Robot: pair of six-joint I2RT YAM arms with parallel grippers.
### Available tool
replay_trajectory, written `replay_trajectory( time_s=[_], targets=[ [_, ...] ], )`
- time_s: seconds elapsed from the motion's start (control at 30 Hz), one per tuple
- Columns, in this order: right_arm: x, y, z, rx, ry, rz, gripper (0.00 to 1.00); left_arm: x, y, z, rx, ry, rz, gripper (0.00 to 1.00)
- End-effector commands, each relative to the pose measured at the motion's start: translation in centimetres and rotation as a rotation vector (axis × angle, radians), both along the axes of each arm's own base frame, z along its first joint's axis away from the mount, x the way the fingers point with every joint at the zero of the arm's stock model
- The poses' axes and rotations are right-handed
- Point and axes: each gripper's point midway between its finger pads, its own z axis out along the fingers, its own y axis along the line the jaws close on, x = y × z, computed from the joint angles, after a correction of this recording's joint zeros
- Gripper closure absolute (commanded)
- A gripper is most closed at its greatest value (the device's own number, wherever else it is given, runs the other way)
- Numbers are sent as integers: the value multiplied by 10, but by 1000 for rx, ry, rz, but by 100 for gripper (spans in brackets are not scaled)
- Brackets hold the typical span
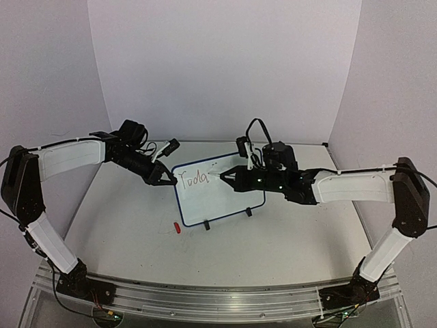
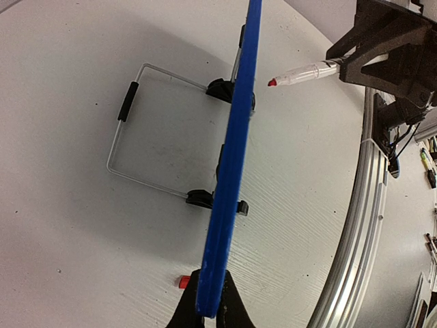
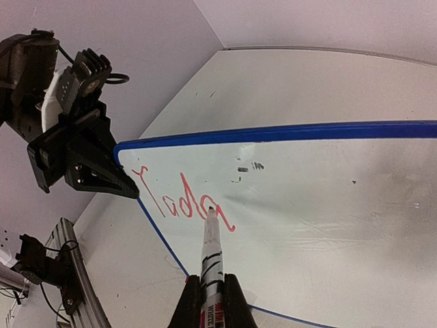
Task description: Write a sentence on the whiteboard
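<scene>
Right gripper (image 3: 212, 292): jaws clenched on a marker (image 3: 212, 249), white barrel with black bands, pointing forward out of the fingers. The red tip is just off the writing face, near the end of the last red stroke; the left wrist view shows the tip just beside the board.

Left gripper (image 2: 210, 309): jaws clamped on the blue frame at the left edge of the whiteboard (image 1: 220, 199). In the left wrist view the board is seen edge-on between the two dark fingers.

The whiteboard stands near the middle of the table (image 1: 293, 239), leaning back on a wire stand (image 2: 117, 140), with two black feet (image 1: 248, 212) on the tabletop. It sits between the two grippers.

The sentence (image 3: 183, 198) is partly written in thin red script in the upper left of the board. It reads roughly "Toda" plus one more stroke that I can't make out.

A small red cap (image 1: 175, 227) lies on the table, in front of the board's lower left corner. It is near the board but not touching it.

Both arms reach inward from the near corners.
</scene>
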Motion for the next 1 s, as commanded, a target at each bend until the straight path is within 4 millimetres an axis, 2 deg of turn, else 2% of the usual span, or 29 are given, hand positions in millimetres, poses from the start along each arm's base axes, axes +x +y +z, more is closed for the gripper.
replay_trajectory(
  time_s=[0.0, 0.37, 0.7, 0.83, 0.97],
  targets=[
    [15, 8, 19, 33, -52, -20, 100, 13, 7, -8, 70, -37, 30, 100],
    [23, 4, 7, 9, -37, -70, 100, 13, 7, -7, 70, -38, 31, 100],
    [15, -11, -18, -29, 12, -99, 100, 14, 7, -8, 71, -38, 30, 100],
    [14, -12, -18, -29, 12, -98, 100, 14, 8, -8, 73, -37, 32, 100],
    [12, -10, -9, -15, -1, -86, 100, 13, 7, -8, 72, -37, 31, 100]
  ],
)
